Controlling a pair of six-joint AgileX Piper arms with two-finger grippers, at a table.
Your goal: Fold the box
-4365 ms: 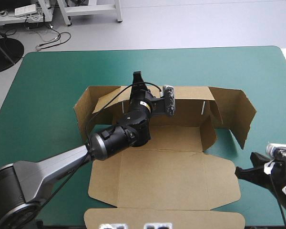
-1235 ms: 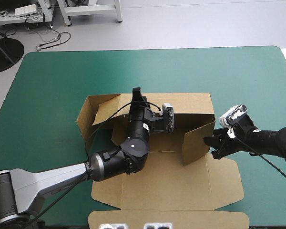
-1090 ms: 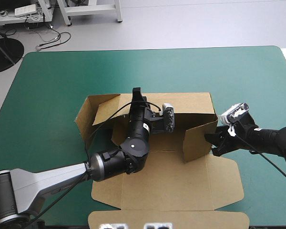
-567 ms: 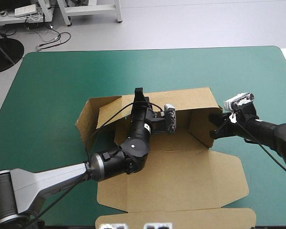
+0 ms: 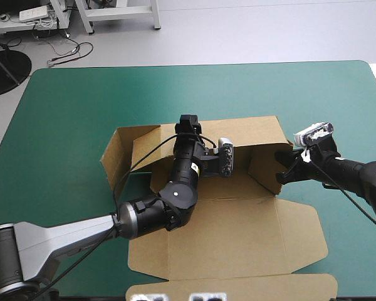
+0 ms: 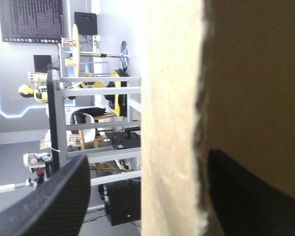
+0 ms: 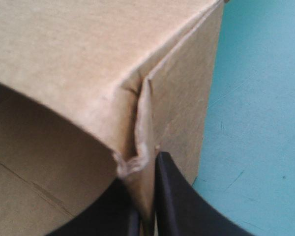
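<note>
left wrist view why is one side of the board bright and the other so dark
Left wrist view: the box wall stands inside the open left gripper, its room-facing side lit, the other in shadow. Right wrist view: shade under the wall the right gripper pinches. High view: evenly lit.

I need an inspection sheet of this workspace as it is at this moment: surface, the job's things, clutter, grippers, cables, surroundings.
Surface: teal-green table cover, lying flat.
Job's things: brown box, far wall and right side wall raised, lid flat toward the near edge.
Clutter: nothing seen.
Grippers: left gripper open, one finger on each side of the far wall; right gripper shut on the box at its right side wall.
Cables: black ones along both arms, more on the floor beyond the table.
Surroundings: grey floor with a white frame and a black round stand, racks farther off.
</note>
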